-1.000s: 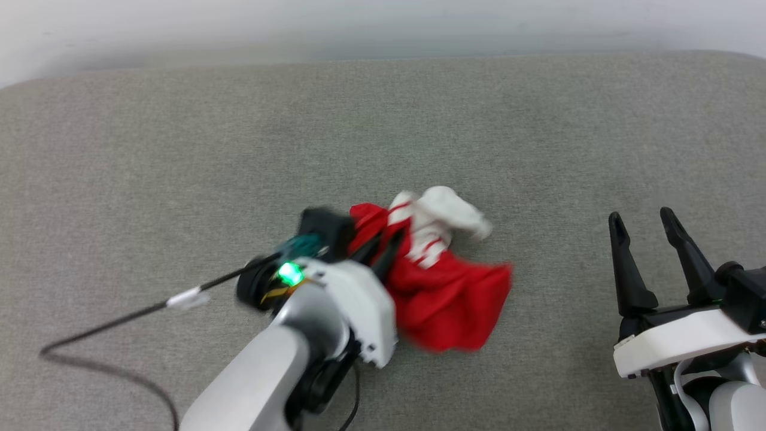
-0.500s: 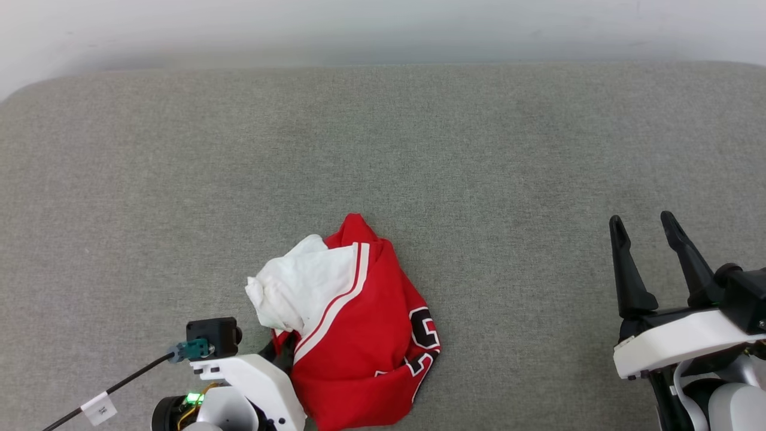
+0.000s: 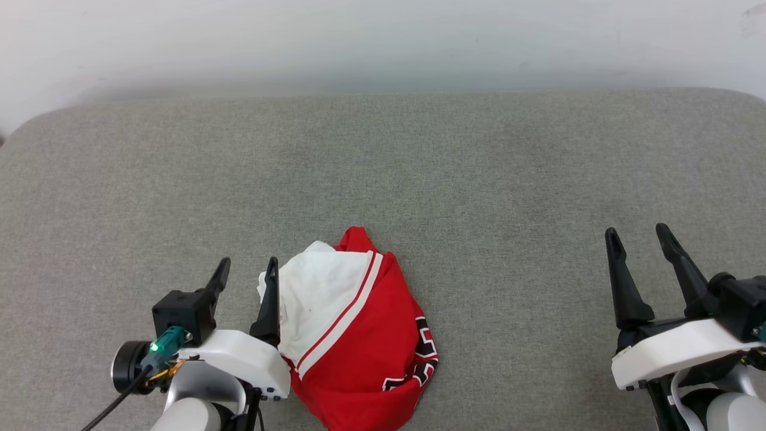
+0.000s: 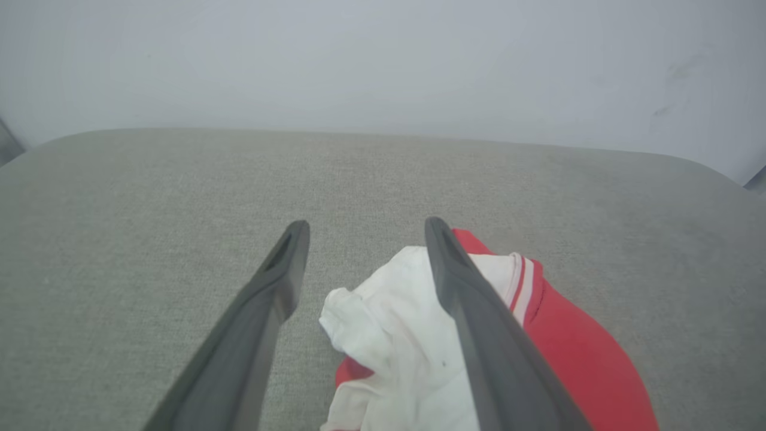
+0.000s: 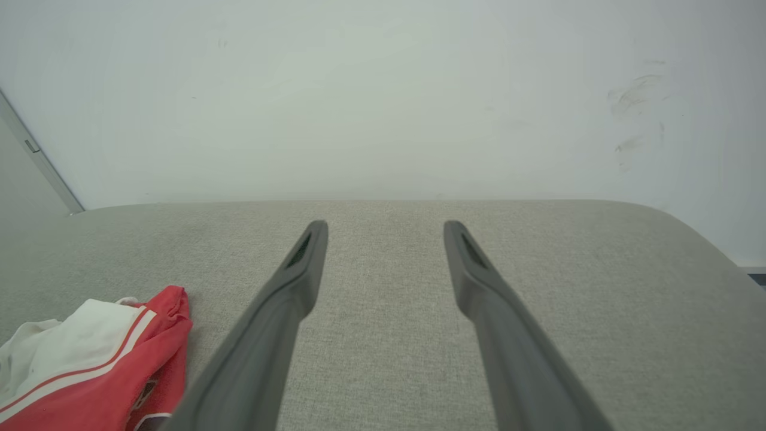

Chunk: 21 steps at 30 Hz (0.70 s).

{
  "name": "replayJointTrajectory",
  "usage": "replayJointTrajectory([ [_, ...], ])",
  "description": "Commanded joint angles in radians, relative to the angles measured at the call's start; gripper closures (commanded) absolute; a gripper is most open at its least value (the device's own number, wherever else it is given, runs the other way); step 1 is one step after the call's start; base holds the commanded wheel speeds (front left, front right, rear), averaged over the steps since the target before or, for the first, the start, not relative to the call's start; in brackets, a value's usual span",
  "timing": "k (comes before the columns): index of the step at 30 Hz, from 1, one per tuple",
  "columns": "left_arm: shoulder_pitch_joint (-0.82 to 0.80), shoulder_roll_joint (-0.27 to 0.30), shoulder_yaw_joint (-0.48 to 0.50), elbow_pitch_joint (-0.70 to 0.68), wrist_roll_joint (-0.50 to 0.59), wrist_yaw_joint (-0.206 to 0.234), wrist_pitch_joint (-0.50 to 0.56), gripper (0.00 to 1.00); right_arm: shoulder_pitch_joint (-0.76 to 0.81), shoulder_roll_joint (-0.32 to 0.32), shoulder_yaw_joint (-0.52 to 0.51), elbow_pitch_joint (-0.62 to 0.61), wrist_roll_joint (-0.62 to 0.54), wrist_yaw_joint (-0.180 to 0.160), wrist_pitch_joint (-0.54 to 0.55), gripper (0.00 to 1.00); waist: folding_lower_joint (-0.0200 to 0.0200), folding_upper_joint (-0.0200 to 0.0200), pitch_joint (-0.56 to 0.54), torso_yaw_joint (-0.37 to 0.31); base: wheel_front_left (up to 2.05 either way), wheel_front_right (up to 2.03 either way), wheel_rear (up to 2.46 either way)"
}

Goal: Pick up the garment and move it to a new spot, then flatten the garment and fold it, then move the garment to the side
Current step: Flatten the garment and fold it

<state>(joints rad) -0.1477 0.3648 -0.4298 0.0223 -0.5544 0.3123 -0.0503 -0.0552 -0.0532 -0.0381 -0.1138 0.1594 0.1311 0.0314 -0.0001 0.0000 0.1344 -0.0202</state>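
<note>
The garment [image 3: 365, 353] lies crumpled in a heap near the front edge of the grey surface, a white sleeve with red-white trim on top and part of a black print at its right side. My left gripper [image 3: 246, 269] stands open just left of the heap, its right finger [image 4: 473, 311] over the white sleeve [image 4: 395, 335]; nothing is held between the fingers. My right gripper [image 3: 637, 237] is open far to the right, well apart from the garment [image 5: 90, 371], with bare fabric between its fingers [image 5: 281, 317].
The grey cushioned surface [image 3: 383, 167] stretches wide behind and to both sides of the heap. A pale wall [image 3: 383, 42] rises along its far edge. A black cable [image 3: 116, 401] trails from my left wrist at the lower left.
The left gripper has let go of the garment, dropped it near the front edge and now stands open beside it. The camera has tilted slightly. The right arm stays put.
</note>
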Motion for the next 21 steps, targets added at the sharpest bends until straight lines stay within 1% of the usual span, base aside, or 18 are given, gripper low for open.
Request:
replayJointTrajectory([
  [1,-0.017,0.010,-0.005,-0.023,0.029,0.004,-0.032,0.00,0.014,-0.001,0.000,-0.004,0.001,-0.001,0.003,0.00,0.0001,0.0000,-0.007,-0.004,0.00,0.00,0.00],
  [6,-0.035,0.013,-0.019,-0.073,0.082,-0.001,-0.109,0.00,0.018,0.000,-0.002,-0.011,0.000,-0.001,0.009,0.00,0.0001,0.0000,-0.017,-0.007,0.00,0.00,0.00],
  [12,-0.028,0.015,-0.023,-0.108,0.103,0.012,-0.139,0.00,0.022,-0.002,0.010,-0.004,-0.004,-0.001,0.044,0.00,0.0001,0.0000,-0.033,-0.001,0.00,0.00,0.00],
  [16,-0.015,0.009,-0.028,-0.128,0.110,0.025,-0.140,0.00,0.002,-0.034,0.067,0.024,0.034,-0.001,0.154,0.00,0.0001,0.0000,-0.039,0.020,0.00,0.00,0.00],
  [21,-0.020,-0.004,-0.037,-0.139,0.107,0.025,-0.148,0.00,-0.057,-0.102,0.184,0.066,0.147,-0.001,0.366,0.00,0.0001,0.0000,-0.025,0.060,0.00,0.00,0.00],
])
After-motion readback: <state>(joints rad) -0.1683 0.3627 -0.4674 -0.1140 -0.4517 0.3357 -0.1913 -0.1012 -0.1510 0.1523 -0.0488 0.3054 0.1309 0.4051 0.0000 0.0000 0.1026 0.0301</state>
